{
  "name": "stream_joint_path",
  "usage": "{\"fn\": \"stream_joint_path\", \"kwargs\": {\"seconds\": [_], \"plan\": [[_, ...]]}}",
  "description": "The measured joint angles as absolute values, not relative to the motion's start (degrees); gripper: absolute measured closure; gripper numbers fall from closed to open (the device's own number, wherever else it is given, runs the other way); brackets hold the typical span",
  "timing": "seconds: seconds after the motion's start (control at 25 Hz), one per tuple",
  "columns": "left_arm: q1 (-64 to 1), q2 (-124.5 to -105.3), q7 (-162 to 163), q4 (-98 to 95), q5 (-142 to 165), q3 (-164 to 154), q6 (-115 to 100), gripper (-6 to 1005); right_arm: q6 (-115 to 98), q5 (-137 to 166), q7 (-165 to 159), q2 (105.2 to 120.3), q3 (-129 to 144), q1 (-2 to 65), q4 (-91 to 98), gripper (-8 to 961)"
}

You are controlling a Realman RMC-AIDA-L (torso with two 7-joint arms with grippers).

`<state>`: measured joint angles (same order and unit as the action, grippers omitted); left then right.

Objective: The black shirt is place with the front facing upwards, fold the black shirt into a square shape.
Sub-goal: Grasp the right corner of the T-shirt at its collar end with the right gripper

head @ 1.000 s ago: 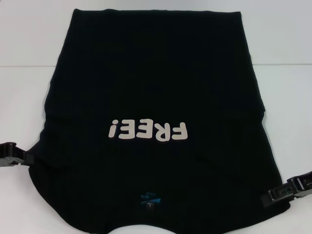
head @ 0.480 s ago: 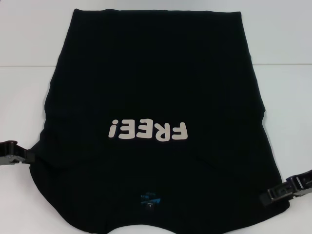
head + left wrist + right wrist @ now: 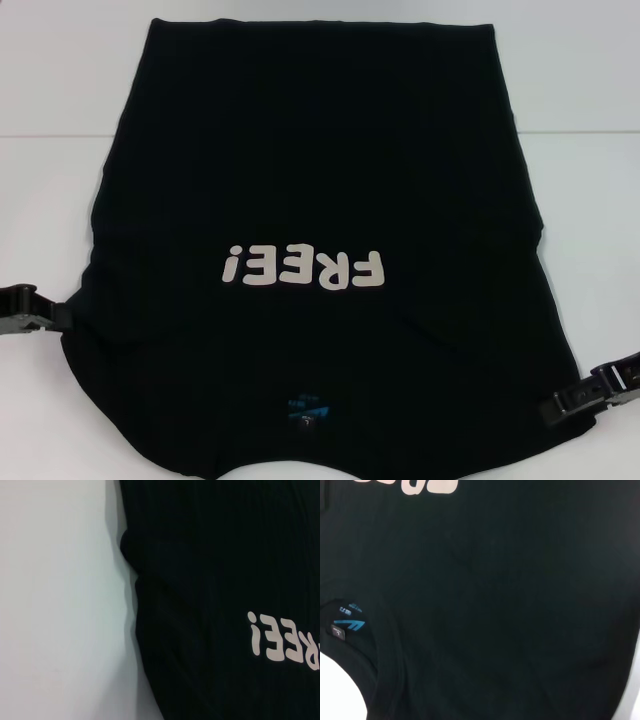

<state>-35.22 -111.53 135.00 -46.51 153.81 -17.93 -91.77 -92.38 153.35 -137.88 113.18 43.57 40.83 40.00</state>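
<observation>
The black shirt [image 3: 320, 250] lies flat on the white table [image 3: 60, 200], front up, filling most of the head view. Sleeves are folded in, so the outline is a tall panel, narrower at the far hem and wider near me. Cream block lettering [image 3: 303, 267] reads "FREE!" and appears upside down from my head camera; collar end is nearest me, with the small blue neck label [image 3: 308, 408] just inside it. Fabric: matte, soft knit, with shallow creases running diagonally below the lettering. My left gripper [image 3: 52, 318] sits low at the shirt's left edge, its tip touching or tucked at the fold where the sleeve turns in; how far its fingers stand apart, I cannot tell. My right gripper [image 3: 560, 407] is at the right edge near the collar end, tip meeting the cloth; its finger spread is likewise not readable. Left wrist view: shirt edge [image 3: 131, 580] bulges in a rounded fold against the bare tabletop. Right wrist view: collar curve and label [image 3: 345, 622], smooth cloth beyond.
</observation>
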Motion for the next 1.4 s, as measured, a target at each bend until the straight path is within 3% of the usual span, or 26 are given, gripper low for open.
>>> {"fn": "stream_joint_path", "kwargs": {"seconds": [1.4], "plan": [[-36.04,-111.44,134.99,-45.96,153.81,-17.87,-90.96,922,-92.90,151.52,-137.16,113.37,43.53,42.36,37.85,69]]}}
